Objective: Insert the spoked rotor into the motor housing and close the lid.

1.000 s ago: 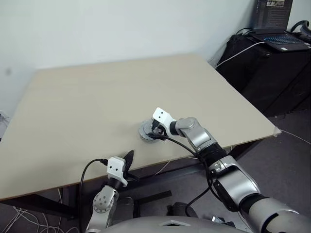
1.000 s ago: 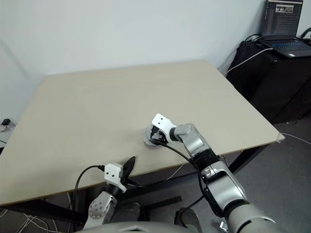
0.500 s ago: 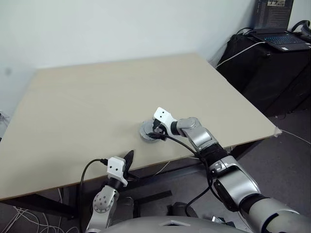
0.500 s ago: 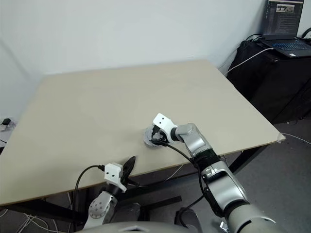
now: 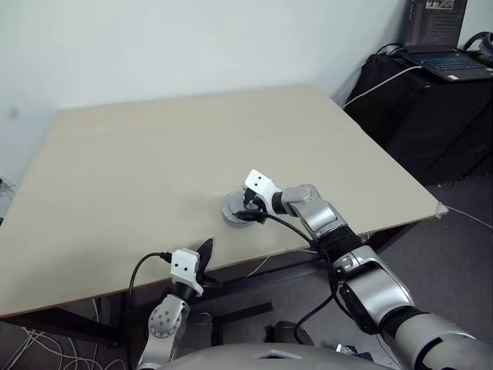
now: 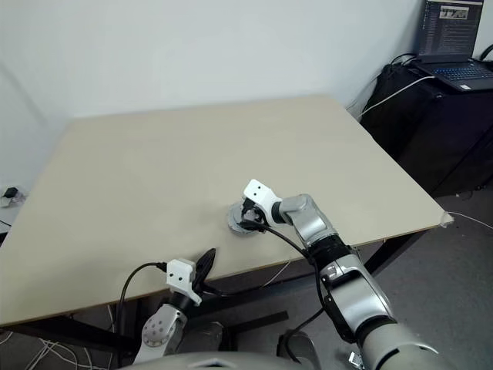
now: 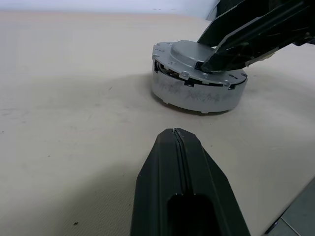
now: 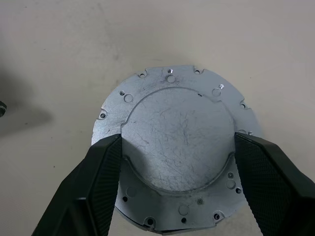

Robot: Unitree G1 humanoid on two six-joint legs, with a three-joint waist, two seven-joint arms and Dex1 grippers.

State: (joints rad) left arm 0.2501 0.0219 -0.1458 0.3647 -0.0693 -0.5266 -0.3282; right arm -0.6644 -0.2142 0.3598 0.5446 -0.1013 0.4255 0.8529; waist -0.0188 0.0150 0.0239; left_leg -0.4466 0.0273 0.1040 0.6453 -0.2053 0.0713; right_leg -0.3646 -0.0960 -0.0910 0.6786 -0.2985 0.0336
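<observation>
The lid [image 8: 177,147], a pale-grey round metal disc with a raised centre, sits on top of the motor housing [image 7: 197,96] near the front edge of the counter [image 5: 154,154]. The right gripper [image 8: 177,162] reaches down over it with its fingers [image 8: 98,182] spread wide, one pad on each side of the lid's raised centre, seemingly touching its edge. The left gripper [image 7: 179,142] hovers low at the counter's front edge, near the housing, its fingers pressed together and empty.
</observation>
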